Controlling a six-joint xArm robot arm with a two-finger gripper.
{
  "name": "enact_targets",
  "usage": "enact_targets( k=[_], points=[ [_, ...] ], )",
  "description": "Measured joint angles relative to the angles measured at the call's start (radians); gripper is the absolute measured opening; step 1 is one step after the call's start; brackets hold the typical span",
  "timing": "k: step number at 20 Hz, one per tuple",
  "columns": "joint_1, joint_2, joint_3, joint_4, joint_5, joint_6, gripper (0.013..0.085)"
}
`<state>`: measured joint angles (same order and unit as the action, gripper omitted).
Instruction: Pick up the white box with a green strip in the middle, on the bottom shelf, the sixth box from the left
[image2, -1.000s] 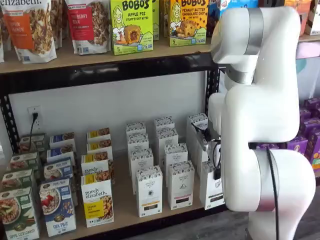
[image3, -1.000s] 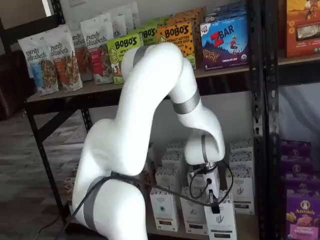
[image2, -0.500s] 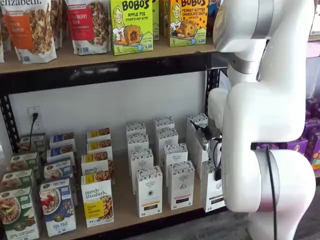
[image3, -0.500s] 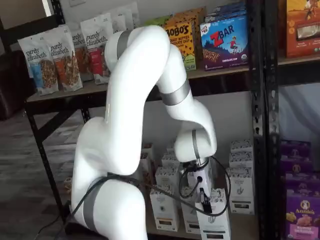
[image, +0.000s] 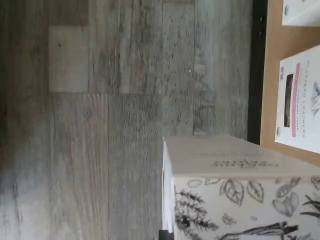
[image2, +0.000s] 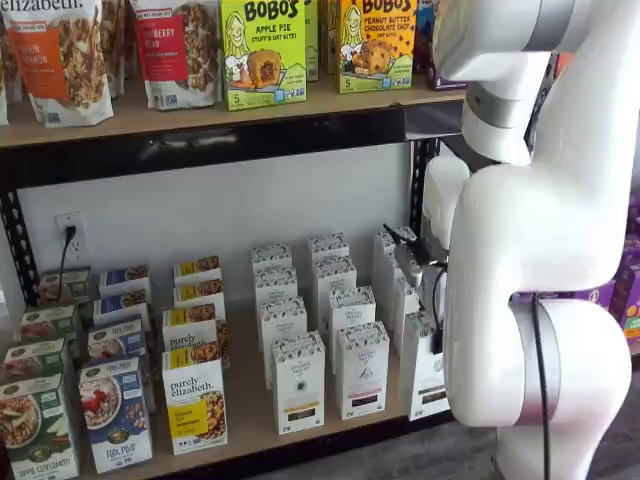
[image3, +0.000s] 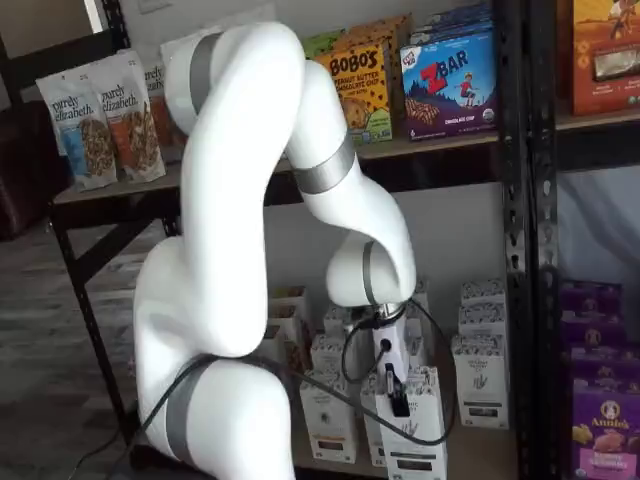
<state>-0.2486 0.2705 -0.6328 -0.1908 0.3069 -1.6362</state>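
The claw (image3: 392, 385) is clenching the white box (image3: 412, 430) near its patterned top, one black finger lying flat against the carton. The box is hanging at the right end of the near row. In the wrist view the white box (image: 240, 190) is sitting out over the grey plank floor (image: 100, 125), past the black rail (image: 259, 70) of the bench (image: 274, 75), so I'm judging it already off the deck and being carried.

In a shelf view the white arm (image2: 540, 230) is covering most of the box (image2: 428, 375), and its strip is too small to read.

The lift wants care now: a tall, narrow carton held high can swing or slip, so a straight, unhurried pull toward the near side looks best. The pink-striped carton (image: 300, 100) is standing just beside on the bench, and the other white cartons (image2: 298, 385) are lined up to the left.

The bench (image2: 250, 400) is tan particleboard, crowded with boxes. Above, an upper shelf (image2: 200, 115) is carrying granola bags and snack boxes; behind it all, a pale wall with a power outlet (image2: 68, 232).
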Motion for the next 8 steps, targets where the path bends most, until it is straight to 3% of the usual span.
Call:
enact_targets(
  k=[8],
  points=[
    [0.029, -0.183, 0.102, 0.046, 0.078, -0.017, 0.053]
  ],
)
